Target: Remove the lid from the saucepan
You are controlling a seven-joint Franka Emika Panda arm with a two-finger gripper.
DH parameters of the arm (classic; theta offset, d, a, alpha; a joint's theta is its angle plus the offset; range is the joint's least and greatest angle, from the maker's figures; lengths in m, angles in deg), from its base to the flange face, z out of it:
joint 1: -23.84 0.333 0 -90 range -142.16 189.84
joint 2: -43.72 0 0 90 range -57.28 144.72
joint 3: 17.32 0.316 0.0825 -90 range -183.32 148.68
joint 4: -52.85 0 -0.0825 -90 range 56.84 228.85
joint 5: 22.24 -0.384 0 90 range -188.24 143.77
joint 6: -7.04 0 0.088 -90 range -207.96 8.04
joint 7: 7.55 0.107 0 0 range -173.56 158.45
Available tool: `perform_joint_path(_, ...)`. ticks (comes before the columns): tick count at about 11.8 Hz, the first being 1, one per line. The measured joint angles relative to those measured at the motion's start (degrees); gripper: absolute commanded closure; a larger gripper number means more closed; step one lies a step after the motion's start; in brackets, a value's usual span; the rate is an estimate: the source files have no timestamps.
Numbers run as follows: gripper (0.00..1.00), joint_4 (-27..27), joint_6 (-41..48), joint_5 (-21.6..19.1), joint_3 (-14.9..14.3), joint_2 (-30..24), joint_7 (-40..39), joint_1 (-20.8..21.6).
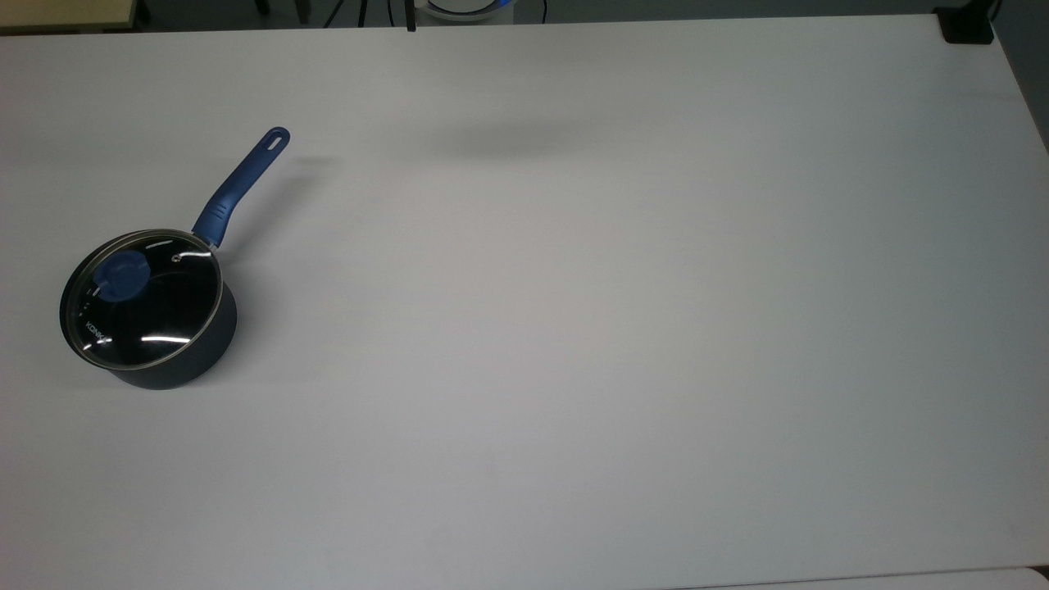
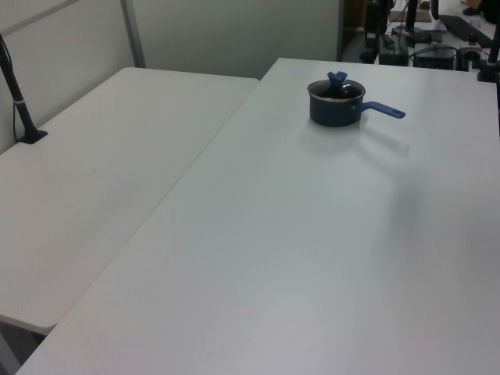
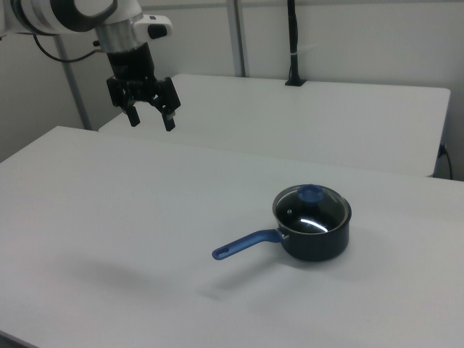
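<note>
**End effector high and open, lid not yet touched**

The end effector (image 3: 150, 113) hangs well above the bench (image 3: 109, 217) in the right view's upper left, its two fingers spread wide and holding nothing. It is well apart from the saucepan (image 3: 313, 235), which stands upright on the bench in the right view's right half, with its long blue handle (image 3: 245, 243) pointing toward the right view's left.

In the top view the saucepan (image 1: 152, 315) sits near the top view's left edge, handle (image 1: 242, 184) angled up and to the right. The glass lid (image 1: 143, 295) rests on the rim, apparently seated all round, its blue knob (image 1: 123, 273) at the centre.

As far as can be judged, nothing of the task is done: the lid is still on. What remains is the whole job: travel over to the saucepan, come down on the knob, close on it, and lift the lid clear.
</note>
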Motion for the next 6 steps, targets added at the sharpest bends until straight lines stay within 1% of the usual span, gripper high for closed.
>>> perform_joint_path(1,0.00,0.0,0.0,0.0,0.0,-0.2,-0.1,0.6)
perform_joint_path(6,0.00,0.0,0.0,0.0,0.0,-0.5,-0.3,0.7)
